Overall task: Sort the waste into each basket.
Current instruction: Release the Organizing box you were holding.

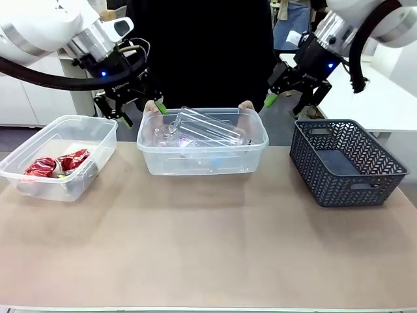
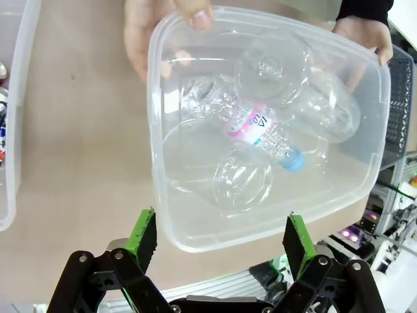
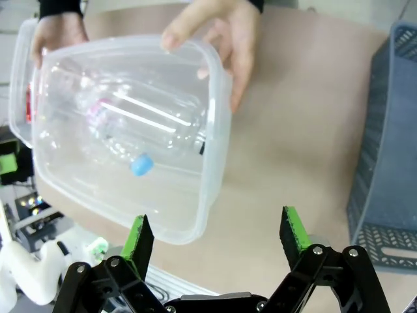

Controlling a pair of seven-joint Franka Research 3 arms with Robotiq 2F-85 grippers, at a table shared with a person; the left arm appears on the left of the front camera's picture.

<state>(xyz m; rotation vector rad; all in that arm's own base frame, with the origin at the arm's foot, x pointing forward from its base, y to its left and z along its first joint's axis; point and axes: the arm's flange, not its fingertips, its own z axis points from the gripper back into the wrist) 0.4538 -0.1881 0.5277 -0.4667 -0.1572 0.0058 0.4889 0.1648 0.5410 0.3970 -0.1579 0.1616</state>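
Left arm: we reach in from the left, held above the table.
Left gripper (image 1: 139, 112): our jaws stand wide apart, holding nothing.
Right arm: we come in from the right, raised.
Right gripper (image 1: 288, 99): jaws spread wide, holding nothing.

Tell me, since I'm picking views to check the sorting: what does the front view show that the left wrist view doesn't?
Front view alone: the crushed shiny red cans lying in the left clear plastic tub, and the right gripper, open and empty. Left wrist view alone: the pink label and blue cap on a clear plastic bottle. Both: the middle clear tub of bottles, the person's hands on its far rim, the dark grey lattice basket, and the open left gripper.
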